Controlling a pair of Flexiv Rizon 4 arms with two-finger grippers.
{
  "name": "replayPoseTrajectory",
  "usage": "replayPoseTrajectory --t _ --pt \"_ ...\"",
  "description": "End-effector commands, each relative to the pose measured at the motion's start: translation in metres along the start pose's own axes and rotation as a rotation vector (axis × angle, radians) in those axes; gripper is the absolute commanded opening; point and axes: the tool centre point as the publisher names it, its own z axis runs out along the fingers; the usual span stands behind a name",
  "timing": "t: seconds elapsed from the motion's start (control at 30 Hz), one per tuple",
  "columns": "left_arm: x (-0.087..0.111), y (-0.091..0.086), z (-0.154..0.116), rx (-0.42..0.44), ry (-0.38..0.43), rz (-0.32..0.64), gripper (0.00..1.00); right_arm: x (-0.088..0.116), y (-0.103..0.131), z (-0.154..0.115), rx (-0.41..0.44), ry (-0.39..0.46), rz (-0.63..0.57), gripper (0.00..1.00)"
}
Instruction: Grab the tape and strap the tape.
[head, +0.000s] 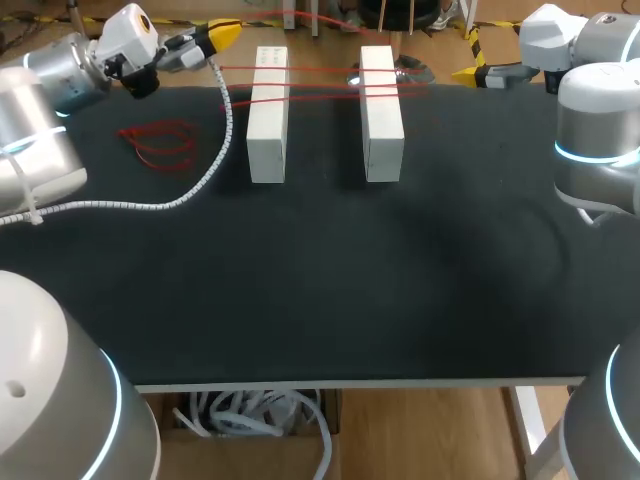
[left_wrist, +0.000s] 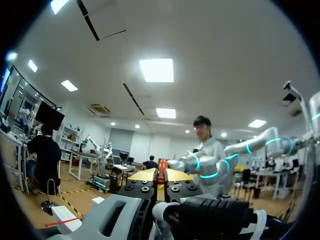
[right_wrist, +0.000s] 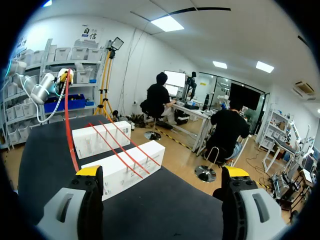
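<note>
Two white blocks (head: 268, 115) (head: 382, 115) lie side by side at the table's far edge. Red tape (head: 320, 69) runs across both in several strands. My left gripper (head: 225, 38) hovers beyond the left block, shut on the red tape (left_wrist: 161, 166), which shows between its yellow tips (left_wrist: 145, 175). My right gripper (head: 466, 73) stands open at the far right, a short way past the right block. Its view shows both blocks (right_wrist: 101, 137) (right_wrist: 125, 169) ahead of its wide-apart fingers (right_wrist: 90, 172), with the tape (right_wrist: 120, 150) over them and one strand (right_wrist: 68, 125) rising to the left gripper (right_wrist: 62, 75).
A loose loop of red tape (head: 160, 145) lies on the black table (head: 330, 280) left of the blocks. A white spiral cable (head: 205, 175) from my left arm trails over the table's left part.
</note>
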Motion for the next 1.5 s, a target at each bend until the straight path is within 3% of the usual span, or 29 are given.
replayPoseTrajectory --t 0.03,0.37,0.6,0.97,1.33,1.5 --pt "0.001 0.000 0.000 0.001 -0.002 0.001 0.00 0.000 0.000 0.001 0.000 0.000 0.000 1.00" --pt "0.001 0.000 0.000 0.001 -0.002 0.001 0.00 0.000 0.000 0.001 0.000 0.000 0.000 1.00" --pt "0.001 0.000 0.000 0.001 -0.002 0.001 0.00 -0.010 -0.004 -0.006 0.011 -0.160 0.051 1.00" --pt "0.001 0.000 0.000 0.001 -0.002 0.001 0.00 -0.018 -0.014 -0.018 0.013 -0.358 0.014 1.00" --pt "0.001 0.000 0.000 0.001 -0.002 0.001 0.00 -0.015 -0.011 -0.020 -0.085 -0.408 0.042 1.00" --pt "0.001 0.000 0.000 0.001 -0.002 0.001 0.00 -0.015 -0.007 -0.020 -0.053 -0.424 0.088 1.00"
